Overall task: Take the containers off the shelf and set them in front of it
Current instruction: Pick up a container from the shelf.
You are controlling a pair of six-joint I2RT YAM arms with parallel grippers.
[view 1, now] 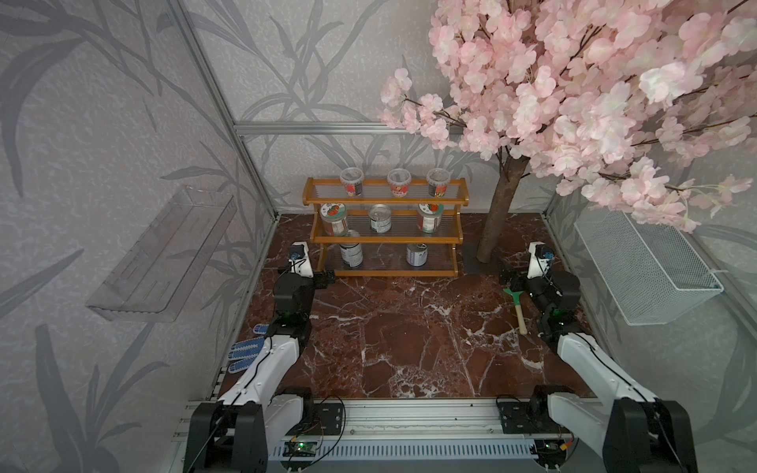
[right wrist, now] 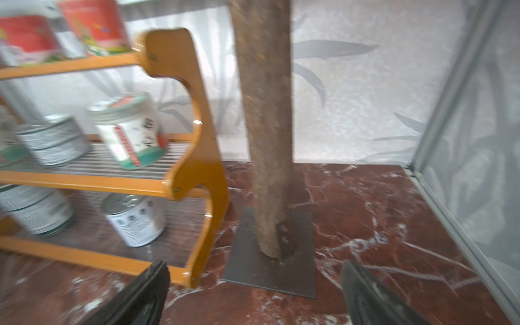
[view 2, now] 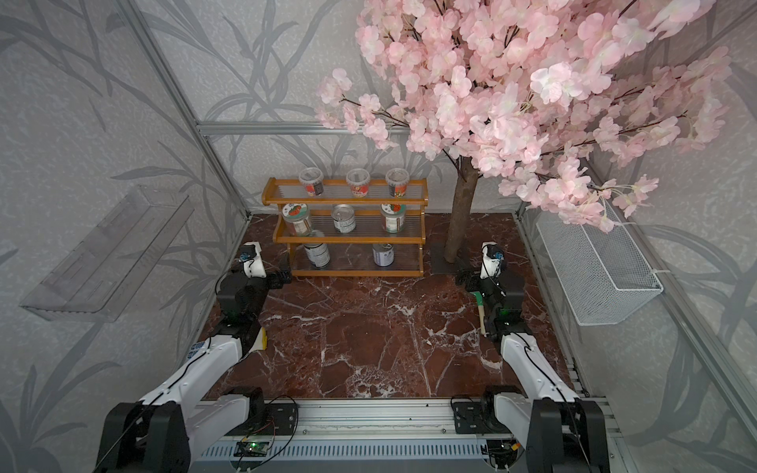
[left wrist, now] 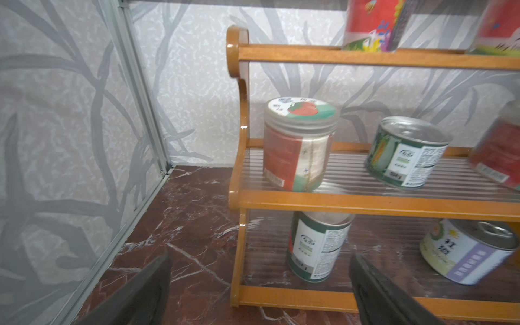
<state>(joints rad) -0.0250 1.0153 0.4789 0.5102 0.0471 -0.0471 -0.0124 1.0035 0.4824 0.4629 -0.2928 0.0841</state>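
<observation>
The orange-brown shelf (view 1: pixel 385 238) stands at the back of the marble floor. Three clear cups (view 1: pixel 398 181) sit on its top tier. The middle tier holds two jars (view 1: pixel 334 219) with a tin can (view 1: pixel 381 218) between them. Two cans (view 1: pixel 351 252) stand on the bottom tier. My left gripper (view 1: pixel 327 277) is open at the shelf's front left corner. In the left wrist view this gripper (left wrist: pixel 260 260) faces the green-labelled bottom can (left wrist: pixel 318 247), with nothing between its fingers. My right gripper (right wrist: pixel 254 267) is open and empty near the shelf's right end (right wrist: pixel 202 157).
A blossom tree's trunk (view 1: pixel 499 213) rises from a dark base plate (right wrist: pixel 270 253) just right of the shelf. A green-headed tool (view 1: pixel 517 305) lies by the right arm and a blue-dotted glove (view 1: pixel 245 354) by the left. A clear wall shelf (view 1: pixel 164 254) and a wire basket (view 1: pixel 651 266) hang on the side walls.
</observation>
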